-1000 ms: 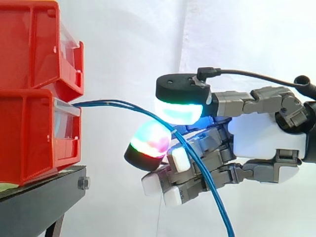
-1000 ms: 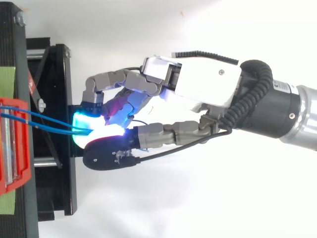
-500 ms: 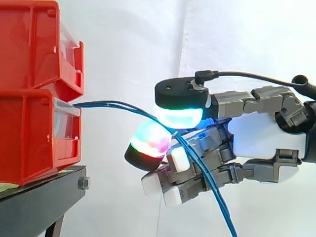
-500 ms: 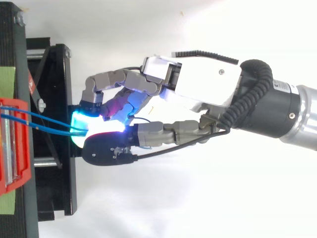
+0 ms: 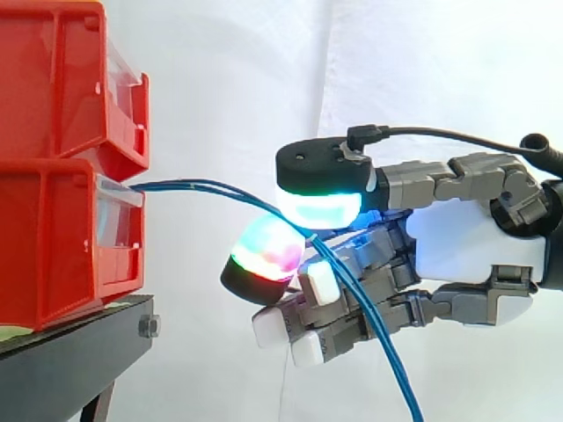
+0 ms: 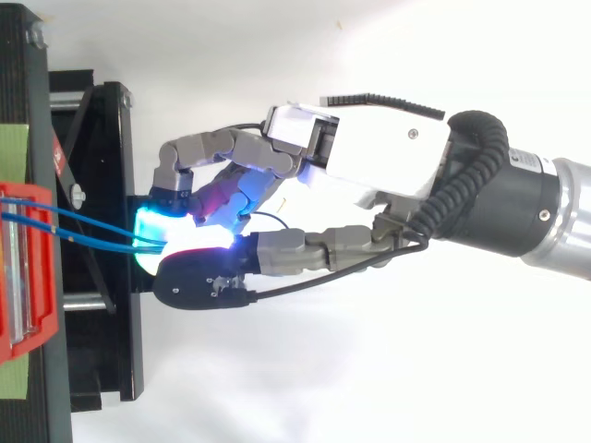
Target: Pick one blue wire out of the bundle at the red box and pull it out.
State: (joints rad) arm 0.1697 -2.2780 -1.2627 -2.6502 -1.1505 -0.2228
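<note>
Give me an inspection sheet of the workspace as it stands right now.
Surface: black stand carrying a lower red bin with an upper red bin stacked on it.
Job's things: two blue wires leave the lower red bin's front, arch right and hang down through the hand.
Clutter: nothing seen.
Hand: hand level, fingers curled around the blue wires, glowing pads closed on them.
Cables: the blue wires, curved, not taut.
Surroundings: white curtain behind.
</note>
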